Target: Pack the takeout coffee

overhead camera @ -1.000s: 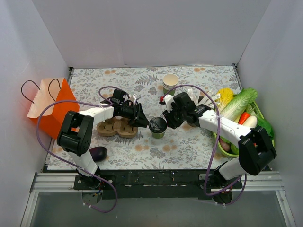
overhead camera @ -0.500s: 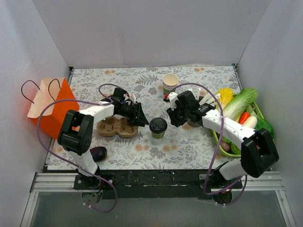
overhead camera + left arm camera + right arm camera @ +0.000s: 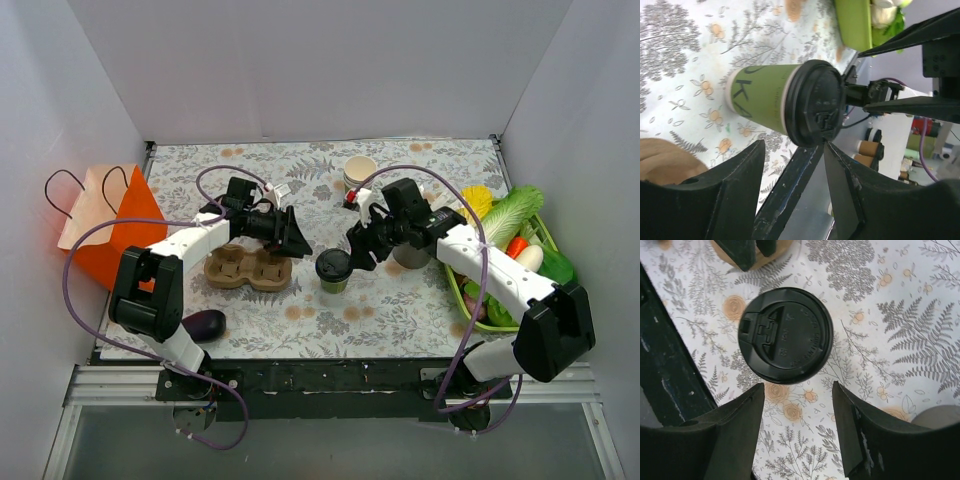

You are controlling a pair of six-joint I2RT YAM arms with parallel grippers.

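Observation:
The takeout coffee (image 3: 333,268), a green paper cup with a black lid, stands upright on the floral mat between my two grippers. My left gripper (image 3: 296,244) is open just left of it, not touching. In the left wrist view the cup (image 3: 762,102) lies just past the open fingertips of my left gripper (image 3: 794,150). My right gripper (image 3: 357,251) is open just right of the cup and above it. In the right wrist view the lid (image 3: 785,335) shows just beyond the open, empty right gripper (image 3: 797,386).
A brown cardboard cup carrier (image 3: 248,268) lies left of the cup, under my left arm. An orange paper bag (image 3: 105,235) stands at the far left. A stack of lidless cups (image 3: 360,172) is at the back. A green vegetable basket (image 3: 500,312) is at the right, an eggplant (image 3: 205,323) near the front left.
My right arm has lifted and its gripper has drawn slightly back from the cup. My left gripper has risen a little. The cup has not moved.

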